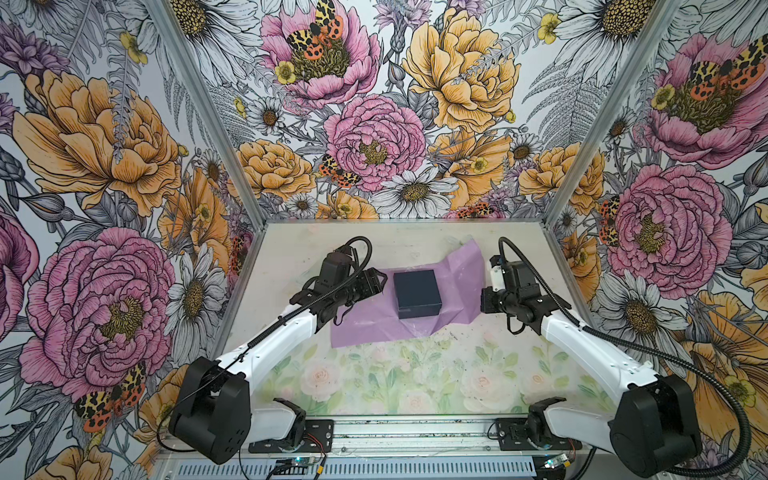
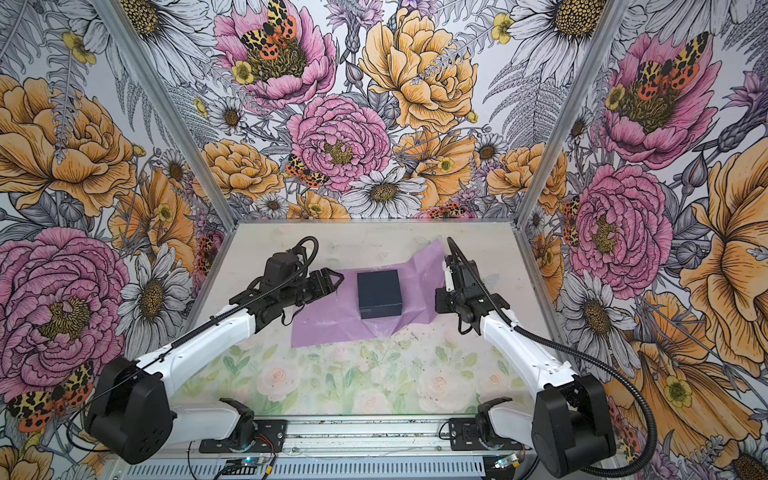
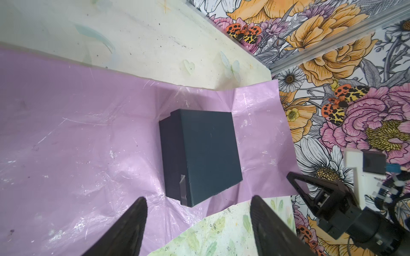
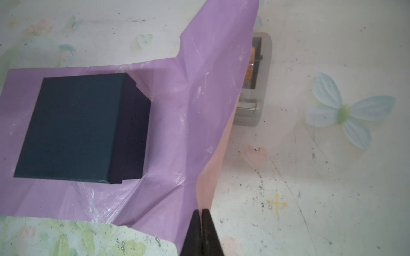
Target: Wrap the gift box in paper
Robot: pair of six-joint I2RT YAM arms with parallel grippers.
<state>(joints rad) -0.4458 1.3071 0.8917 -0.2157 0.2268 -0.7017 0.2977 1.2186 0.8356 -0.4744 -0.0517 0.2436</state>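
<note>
The dark navy gift box (image 1: 417, 293) (image 2: 379, 293) sits on the lilac paper (image 1: 365, 324) (image 2: 328, 328), right of the sheet's middle. My left gripper (image 1: 379, 282) (image 2: 337, 282) hovers open just left of the box, above the paper. In the left wrist view its fingers (image 3: 133, 221) straddle the box (image 3: 204, 153) from a distance, with nothing between them. My right gripper (image 4: 200, 210) is shut on the paper's right edge (image 4: 208, 172), lifting it so the pale pink underside shows. The box (image 4: 82, 126) lies beyond that raised flap.
A small grey tape dispenser (image 4: 259, 88) stands on the table behind the raised flap, partly hidden by it. Flowered walls (image 1: 208, 124) close in the back and both sides. The floral mat (image 1: 415, 374) lies in front of the paper.
</note>
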